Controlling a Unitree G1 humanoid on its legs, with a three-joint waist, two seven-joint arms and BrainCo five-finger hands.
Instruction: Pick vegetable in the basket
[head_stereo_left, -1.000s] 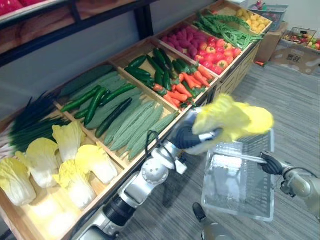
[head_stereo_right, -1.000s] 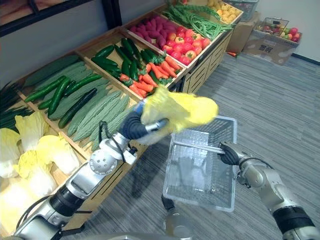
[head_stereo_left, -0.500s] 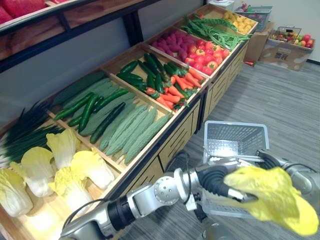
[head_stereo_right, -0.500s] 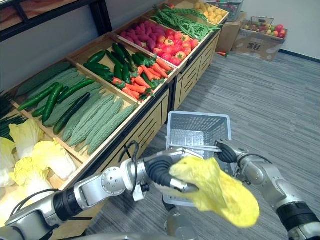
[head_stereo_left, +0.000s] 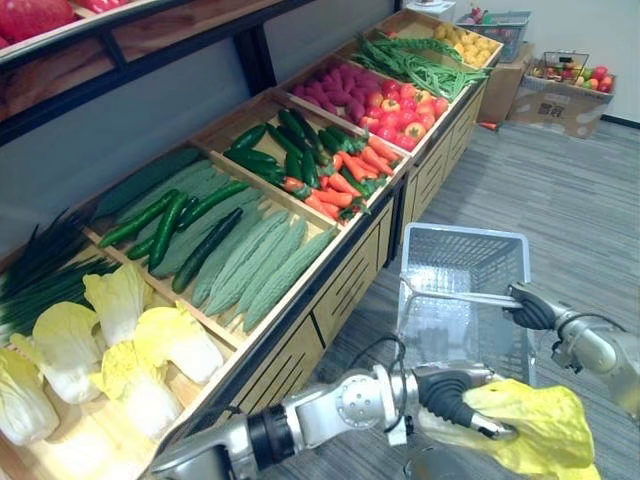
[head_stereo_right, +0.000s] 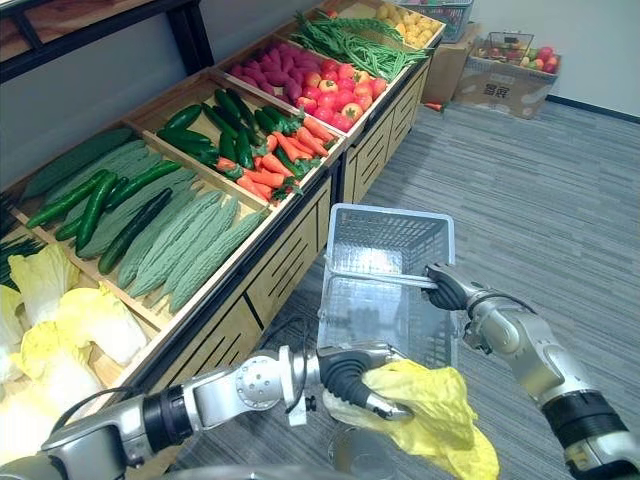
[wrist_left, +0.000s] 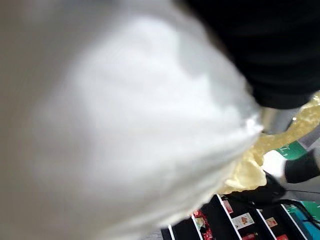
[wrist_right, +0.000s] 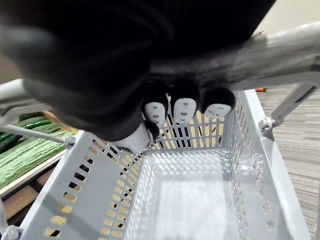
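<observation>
My left hand (head_stereo_right: 362, 392) is shut on a yellow napa cabbage (head_stereo_right: 437, 412), held low in front of me, just below the near end of the grey plastic basket (head_stereo_right: 390, 235). The cabbage's pale body (wrist_left: 125, 125) presses close against my left wrist camera. My right hand (head_stereo_right: 444, 288) is shut on the basket's handle (wrist_right: 280, 47), and its fingers (wrist_right: 184, 107) curl round the bar. Inside, the basket floor (wrist_right: 195, 200) holds nothing. More cabbages (head_stereo_left: 150, 350) lie in the near bin of the wooden stand.
The wooden produce stand (head_stereo_left: 300, 330) runs along my left with cucumbers (head_stereo_left: 175, 215), bitter gourds (head_stereo_left: 265, 265), carrots (head_stereo_left: 345, 175), tomatoes (head_stereo_left: 405, 95) and green beans (head_stereo_left: 415, 60). Boxes and a small basket of fruit (head_stereo_left: 570, 80) sit on the grey floor at the far right.
The view has shifted. My left hand has brought the cabbage lower and nearer, below the basket's near end. The right hand keeps its hold on the handle.
</observation>
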